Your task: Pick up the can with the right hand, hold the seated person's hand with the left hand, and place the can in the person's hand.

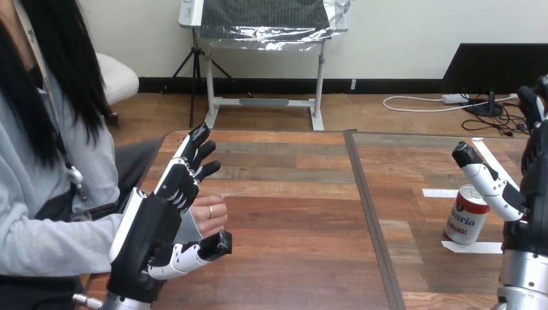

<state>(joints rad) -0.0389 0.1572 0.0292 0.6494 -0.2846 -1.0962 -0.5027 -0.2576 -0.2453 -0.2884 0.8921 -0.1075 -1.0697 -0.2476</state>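
Can (465,216) stands upright on the wooden table (291,213), over at the right by some white tape marks (477,247). We see the right hand (497,188) just beside it, fingers open, thumb over the top, can't tell if it's touching. Well apart on the left, the left hand (155,226) is open too, the person's hand (212,216) sitting between its thumb and straight fingers.

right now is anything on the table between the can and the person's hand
Nothing visible does. The can stands at the right, by the right hand; only tabletop lies between it and the person's hand at the left, beside the left hand.
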